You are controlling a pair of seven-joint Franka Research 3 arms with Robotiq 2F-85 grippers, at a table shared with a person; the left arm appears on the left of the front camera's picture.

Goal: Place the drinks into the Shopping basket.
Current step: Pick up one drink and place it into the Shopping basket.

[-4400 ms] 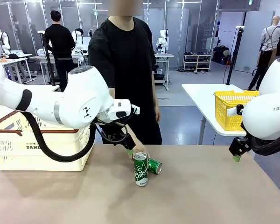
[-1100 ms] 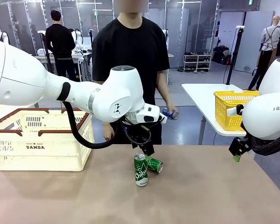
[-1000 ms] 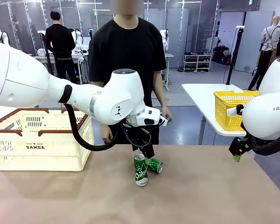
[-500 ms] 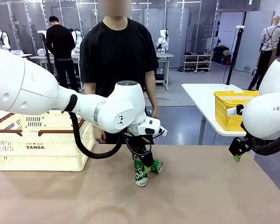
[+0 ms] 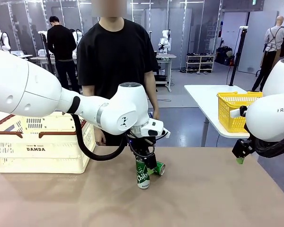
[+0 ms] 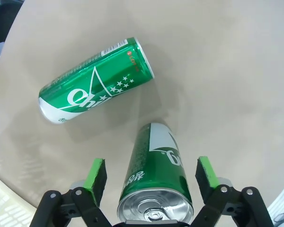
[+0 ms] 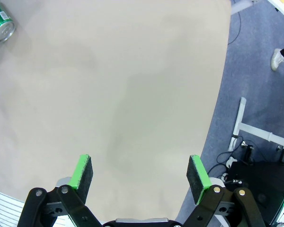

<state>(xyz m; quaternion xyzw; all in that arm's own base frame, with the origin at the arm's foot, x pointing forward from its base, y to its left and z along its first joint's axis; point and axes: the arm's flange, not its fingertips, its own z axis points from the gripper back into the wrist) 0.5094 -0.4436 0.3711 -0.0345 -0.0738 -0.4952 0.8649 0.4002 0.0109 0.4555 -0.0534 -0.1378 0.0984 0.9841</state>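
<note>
One green drink can (image 5: 143, 173) stands upright mid-table, and another green can (image 5: 156, 168) lies on its side just behind it. My left gripper (image 5: 144, 158) is open and lowered over the upright can. In the left wrist view the upright can (image 6: 154, 189) stands between the green pads (image 6: 95, 172), apart from both, with the lying can (image 6: 97, 87) beyond. The cream Shopping basket (image 5: 38, 149) sits at the table's left. My right gripper (image 5: 240, 154) hangs open at the table's right edge, its fingers (image 7: 83, 171) over bare tabletop. The blue can is mostly hidden.
A person in a black shirt (image 5: 116, 56) stands at the far edge behind the cans, arms down. A yellow mesh basket (image 5: 236, 109) rests on a white side table to the right. A green can (image 7: 1, 23) sits far off at the right wrist view's top left.
My left gripper has come down from above the cans until its fingers flank the upright can. The person's hand with the blue can has dropped behind my arm. The right arm has stayed still.
</note>
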